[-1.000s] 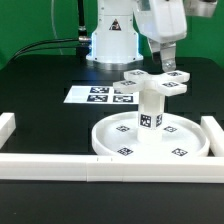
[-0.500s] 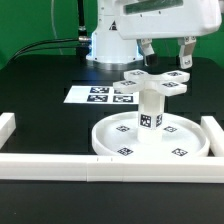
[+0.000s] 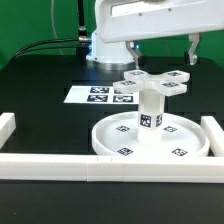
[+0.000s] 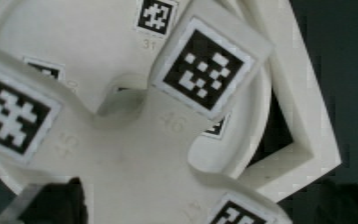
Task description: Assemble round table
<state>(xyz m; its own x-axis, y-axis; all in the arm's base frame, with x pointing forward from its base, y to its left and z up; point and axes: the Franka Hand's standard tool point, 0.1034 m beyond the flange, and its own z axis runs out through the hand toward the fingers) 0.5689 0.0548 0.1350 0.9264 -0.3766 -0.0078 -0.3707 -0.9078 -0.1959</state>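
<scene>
The large round rimmed white plastic disc (image 3: 150, 139) lies flat on the black table (image 3: 40, 90), pushed against the long white border bars (image 3: 100, 166) toward the exterior view's right, probably so that the corner braces it while parts are joined. The short white square-sided post (image 3: 150, 112) stands upright at the disc's centre, and the smaller white cross-shaped piece (image 3: 155, 82) sits level on top of the post, its tagged arms spreading outward. This stack looks like the table built upside down, top plate at the bottom and foot uppermost. The gripper (image 3: 162, 45) hangs above the cross, apart from it, its two grey fingers (image 3: 193, 50) spread wide with nothing between them; one stands on each side of the cross's span. The wrist view looks straight down on the cross-shaped piece (image 4: 140, 120), filling that picture. The flat white marker board (image 3: 98, 95) lies behind the disc, near the arm's base. Judging by this, assembly seems nearly finished.
</scene>
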